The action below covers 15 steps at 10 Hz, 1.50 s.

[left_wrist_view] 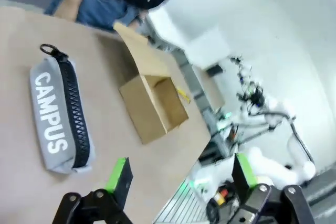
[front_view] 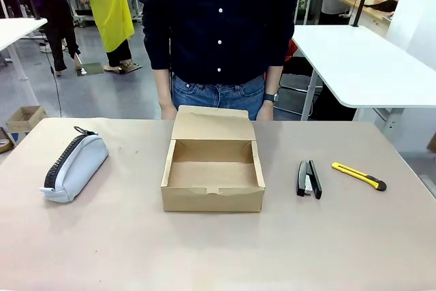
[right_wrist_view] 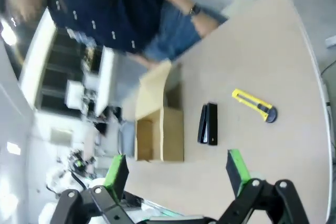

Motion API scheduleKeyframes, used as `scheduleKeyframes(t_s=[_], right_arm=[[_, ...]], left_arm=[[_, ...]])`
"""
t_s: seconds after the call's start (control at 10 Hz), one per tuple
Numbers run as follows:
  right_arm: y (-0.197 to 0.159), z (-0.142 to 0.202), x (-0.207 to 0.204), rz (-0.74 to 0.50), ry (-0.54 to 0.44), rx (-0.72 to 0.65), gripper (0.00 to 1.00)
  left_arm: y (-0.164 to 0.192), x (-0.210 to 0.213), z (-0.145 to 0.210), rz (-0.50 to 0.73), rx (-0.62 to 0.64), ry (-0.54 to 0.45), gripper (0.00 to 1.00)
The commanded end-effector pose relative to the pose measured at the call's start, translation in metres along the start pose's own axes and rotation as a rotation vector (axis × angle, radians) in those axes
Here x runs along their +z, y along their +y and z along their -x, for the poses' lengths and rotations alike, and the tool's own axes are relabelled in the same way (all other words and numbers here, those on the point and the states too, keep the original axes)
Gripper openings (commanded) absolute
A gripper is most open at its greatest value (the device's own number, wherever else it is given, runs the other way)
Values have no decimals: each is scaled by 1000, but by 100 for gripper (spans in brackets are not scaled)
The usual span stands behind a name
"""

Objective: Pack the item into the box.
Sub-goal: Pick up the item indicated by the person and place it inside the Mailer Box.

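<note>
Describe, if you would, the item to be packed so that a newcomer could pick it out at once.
Find the open cardboard box in the middle of the table, in front of the person. To its left, apart from it, lies the pouch. It is soft grey-blue fabric with a black zipper and the word CAMPUS, unlike the hard black stapler and yellow knife on the right.

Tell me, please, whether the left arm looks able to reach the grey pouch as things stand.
Probably yes: the pouch lies alone on bare table, apart from the box, and the open left gripper faces it with nothing in between.
</note>
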State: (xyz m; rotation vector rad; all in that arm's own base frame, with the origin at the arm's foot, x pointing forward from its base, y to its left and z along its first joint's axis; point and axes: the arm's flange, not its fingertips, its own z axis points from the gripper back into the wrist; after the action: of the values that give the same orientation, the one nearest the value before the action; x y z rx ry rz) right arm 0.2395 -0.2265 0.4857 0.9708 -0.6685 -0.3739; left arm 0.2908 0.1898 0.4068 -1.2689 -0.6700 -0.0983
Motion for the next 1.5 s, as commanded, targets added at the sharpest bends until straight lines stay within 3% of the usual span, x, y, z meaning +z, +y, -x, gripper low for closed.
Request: scheduleKeyframes(t_s=[0.0,0.2,0.3,0.4,1.4], right_arm=[[-43,13,-9,-127,-54,-50,100],[-81,14,-12,-111,-135,-198,100],[-51,3,13,-81,-79,-106,100],[-51,3,13,-81,-79,-106,100],[-51,3,13,-81,-79,-106,100]], left_arm=[[12,3,-4,73,33,-124,100],[7,-10,4,61,109,-215,100],[6,-18,5,33,103,-226,100],[18,13,0,70,104,-194,100],[18,13,0,70,104,-194,100]])
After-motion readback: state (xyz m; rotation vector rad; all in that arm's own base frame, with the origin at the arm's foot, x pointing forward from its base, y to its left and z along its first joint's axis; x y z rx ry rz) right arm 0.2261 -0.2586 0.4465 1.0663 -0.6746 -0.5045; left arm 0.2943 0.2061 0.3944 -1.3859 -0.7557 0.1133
